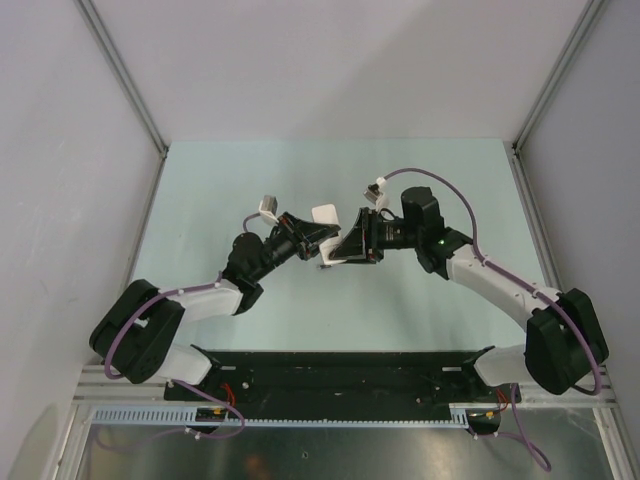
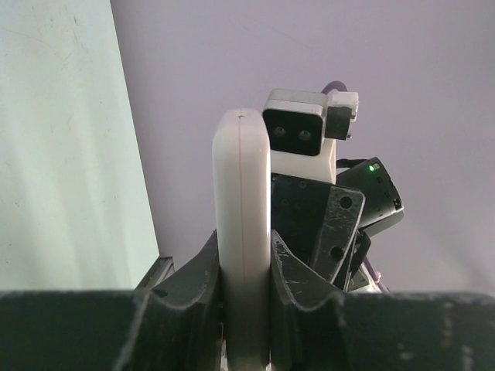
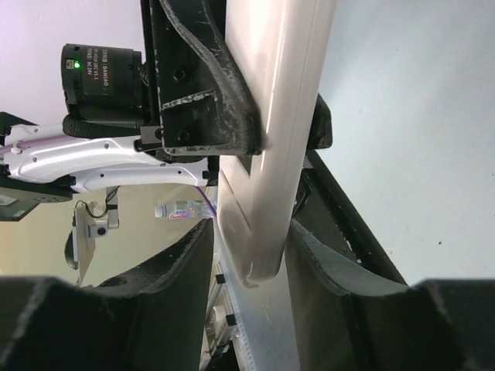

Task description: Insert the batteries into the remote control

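Remote control: aloft over the worktop, clamped in left end effector. Right end effector: jaws flanking its other end, grip unclear. Batteries: none visible; loading outstanding.

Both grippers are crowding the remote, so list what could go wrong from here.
1. The right gripper straddles the end of the remote; closing off-centre could twist it out of the left gripper.
2. The two grippers sit close together and might collide.
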`<action>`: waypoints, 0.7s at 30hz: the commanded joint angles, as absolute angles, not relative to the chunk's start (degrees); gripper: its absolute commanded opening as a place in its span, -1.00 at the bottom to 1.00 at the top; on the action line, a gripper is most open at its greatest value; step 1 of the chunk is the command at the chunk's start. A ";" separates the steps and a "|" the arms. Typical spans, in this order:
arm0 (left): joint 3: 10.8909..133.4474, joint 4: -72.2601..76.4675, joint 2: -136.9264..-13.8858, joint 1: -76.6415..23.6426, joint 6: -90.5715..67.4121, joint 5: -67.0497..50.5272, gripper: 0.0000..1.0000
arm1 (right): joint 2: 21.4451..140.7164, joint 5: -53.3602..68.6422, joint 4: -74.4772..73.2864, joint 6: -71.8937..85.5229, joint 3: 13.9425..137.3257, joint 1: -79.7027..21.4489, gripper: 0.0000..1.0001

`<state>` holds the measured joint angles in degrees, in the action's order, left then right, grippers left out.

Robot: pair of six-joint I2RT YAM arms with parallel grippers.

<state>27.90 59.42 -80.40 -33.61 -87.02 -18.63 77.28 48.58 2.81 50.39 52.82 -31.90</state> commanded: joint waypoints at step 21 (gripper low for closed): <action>31.99 63.37 -76.20 -34.63 -88.24 -24.34 -1.00 | 79.28 46.59 4.48 52.73 52.82 -31.29 -0.59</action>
<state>28.51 59.00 -79.68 -33.41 -86.91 -21.19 78.65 50.09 3.73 53.19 52.80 -31.79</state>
